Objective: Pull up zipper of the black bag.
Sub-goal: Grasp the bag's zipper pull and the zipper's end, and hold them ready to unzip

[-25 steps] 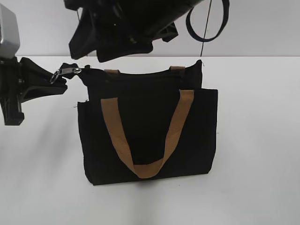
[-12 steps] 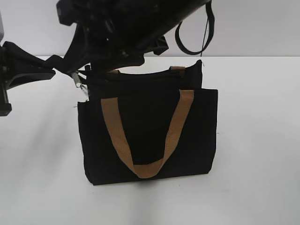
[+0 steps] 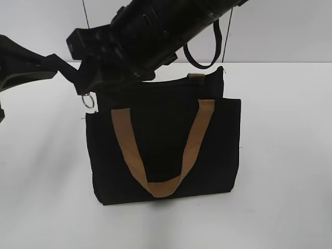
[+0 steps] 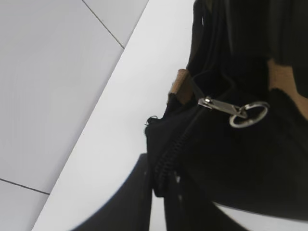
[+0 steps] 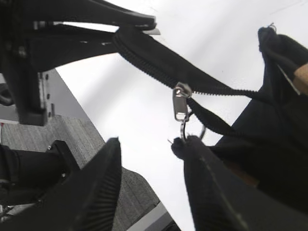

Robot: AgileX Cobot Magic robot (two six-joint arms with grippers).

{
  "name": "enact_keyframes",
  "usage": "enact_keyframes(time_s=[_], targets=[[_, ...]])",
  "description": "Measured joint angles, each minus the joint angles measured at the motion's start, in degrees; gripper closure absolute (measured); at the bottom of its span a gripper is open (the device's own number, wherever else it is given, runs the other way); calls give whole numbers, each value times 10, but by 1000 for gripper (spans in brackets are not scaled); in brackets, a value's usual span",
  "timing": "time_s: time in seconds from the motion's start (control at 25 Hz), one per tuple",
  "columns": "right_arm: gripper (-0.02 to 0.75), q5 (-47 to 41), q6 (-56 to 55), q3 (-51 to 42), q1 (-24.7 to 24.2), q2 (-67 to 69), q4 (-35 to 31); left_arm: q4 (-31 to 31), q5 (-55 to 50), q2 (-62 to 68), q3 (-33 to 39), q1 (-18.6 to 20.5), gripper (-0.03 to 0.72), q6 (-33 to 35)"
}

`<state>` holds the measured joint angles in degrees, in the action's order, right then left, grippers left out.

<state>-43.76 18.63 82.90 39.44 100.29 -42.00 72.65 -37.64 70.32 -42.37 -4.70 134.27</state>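
Note:
The black bag stands upright on the white table, with tan handles. Its zipper runs from the bag's top left corner out to a loose tail. My left gripper is shut on that tail end and holds it taut, left of the bag; the left wrist view shows the jaws pinching it. The silvery pull tab hangs with its ring at the bag's top left corner. My right gripper is open, with one finger touching the ring of the pull tab. It hovers over that corner.
The right arm crosses above the bag from the upper right and hides part of its top edge. A black cable loop hangs from the right arm, above the bag. The white table extends right and in front.
The left gripper has moved up and to the left with the zipper tail. The right arm has come down and left over the bag's corner. The pull tab now hangs down.

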Motion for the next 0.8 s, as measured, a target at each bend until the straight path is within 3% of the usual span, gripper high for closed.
enact_keyframes(time_s=[0.8], targets=[[400, 63, 49, 0, 22, 52, 6, 0, 5, -3, 0, 0, 659, 0]])
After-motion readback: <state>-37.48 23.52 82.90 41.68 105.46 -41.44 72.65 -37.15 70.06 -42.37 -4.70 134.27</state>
